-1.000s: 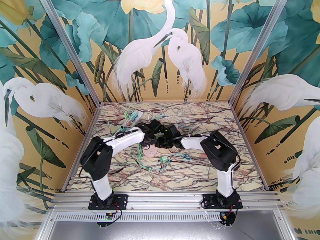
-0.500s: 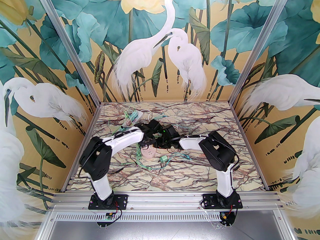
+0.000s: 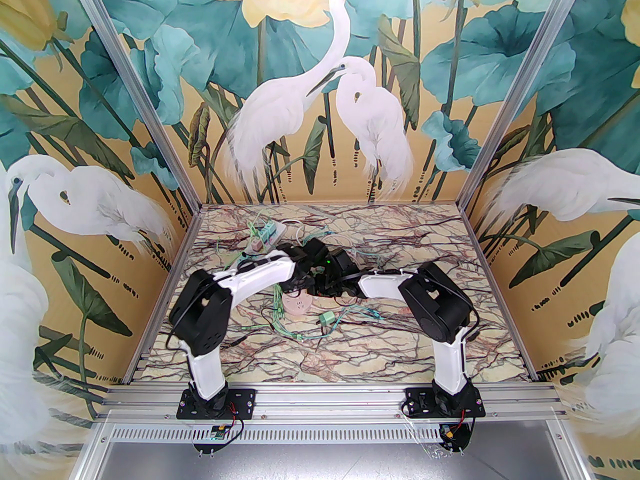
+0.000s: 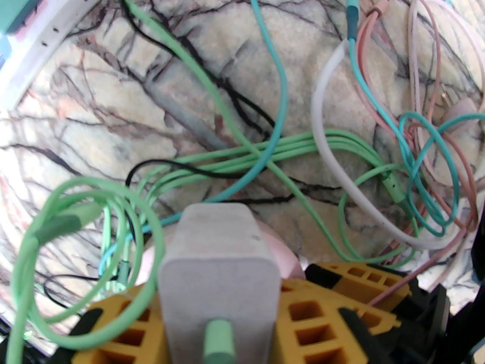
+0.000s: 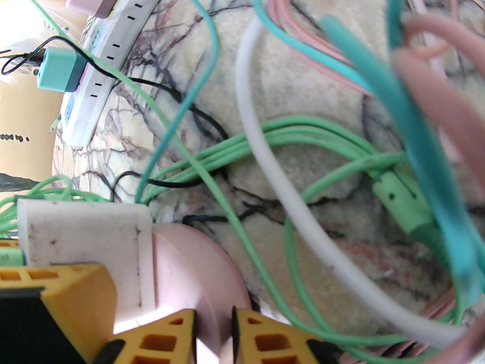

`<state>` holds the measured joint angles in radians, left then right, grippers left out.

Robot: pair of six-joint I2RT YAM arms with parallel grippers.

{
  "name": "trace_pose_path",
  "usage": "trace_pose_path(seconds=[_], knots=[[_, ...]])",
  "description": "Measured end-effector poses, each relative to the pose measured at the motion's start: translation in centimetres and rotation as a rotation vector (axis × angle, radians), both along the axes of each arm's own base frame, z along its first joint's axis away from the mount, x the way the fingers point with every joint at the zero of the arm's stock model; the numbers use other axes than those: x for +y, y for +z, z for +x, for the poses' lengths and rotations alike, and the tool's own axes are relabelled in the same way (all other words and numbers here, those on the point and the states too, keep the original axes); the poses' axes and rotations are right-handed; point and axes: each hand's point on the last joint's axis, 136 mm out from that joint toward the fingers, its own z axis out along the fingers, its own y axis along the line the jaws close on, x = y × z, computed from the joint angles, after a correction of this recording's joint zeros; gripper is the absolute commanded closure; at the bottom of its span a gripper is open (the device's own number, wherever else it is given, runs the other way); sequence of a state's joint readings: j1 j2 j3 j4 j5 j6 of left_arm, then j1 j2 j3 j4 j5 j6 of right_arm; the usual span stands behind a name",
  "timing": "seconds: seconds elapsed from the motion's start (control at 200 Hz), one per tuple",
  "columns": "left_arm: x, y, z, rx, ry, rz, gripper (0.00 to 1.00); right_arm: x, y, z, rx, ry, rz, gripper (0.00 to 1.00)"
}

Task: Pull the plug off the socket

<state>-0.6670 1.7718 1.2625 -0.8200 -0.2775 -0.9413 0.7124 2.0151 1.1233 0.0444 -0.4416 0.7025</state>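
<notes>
Tabletop (image 3: 400, 348) of veined marble pattern carries everything. The work sits about midway between its near and far edges, a little toward the left edge, where the round pink socket (image 3: 296, 307) lies among loose cables. The right gripper (image 5: 214, 317) is pinched onto the socket's thin rim and looks to be the anchor. The left gripper (image 4: 216, 298) is clamped across the white plug (image 4: 216, 248), which looks seated flush against the socket's face, with a green cable (image 4: 218, 341) leaving its back. The step in hand appears to be the separation itself. To do it well, the left gripper should probably draw straight back along the plug's own axis, not up or sideways, so the pins do not bind, while the right one resists without giving way. The rim grip seems narrow, so a slow, steady pull is likely safer than a jerk, which might twist the socket free. The green loop (image 4: 57, 228) beside the left fingers could snag, so pull clear of it.
</notes>
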Motion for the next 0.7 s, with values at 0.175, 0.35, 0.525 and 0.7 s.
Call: trace_pose_path(seconds=[0.175, 0.35, 0.525, 0.7], knots=[[1.3, 0.0, -0.6, -0.025, 0.054, -0.102, 0.85, 0.8, 0.2, -0.2, -0.016, 0.020, 0.008, 0.78], [1.4, 0.0, -0.7, -0.027, 0.062, -0.110, 0.86, 1.1, 0.3, -0.3, -0.022, 0.028, 0.009, 0.78], [1.0, 0.0, -0.4, 0.003, 0.042, -0.044, 0.86, 1.1, 0.2, -0.2, -0.024, 0.025, 0.007, 0.78], [-0.2, 0.4, 0.3, 0.039, -0.032, 0.141, 0.87, 0.4, -0.1, -0.1, -0.006, 0.013, -0.001, 0.78]])
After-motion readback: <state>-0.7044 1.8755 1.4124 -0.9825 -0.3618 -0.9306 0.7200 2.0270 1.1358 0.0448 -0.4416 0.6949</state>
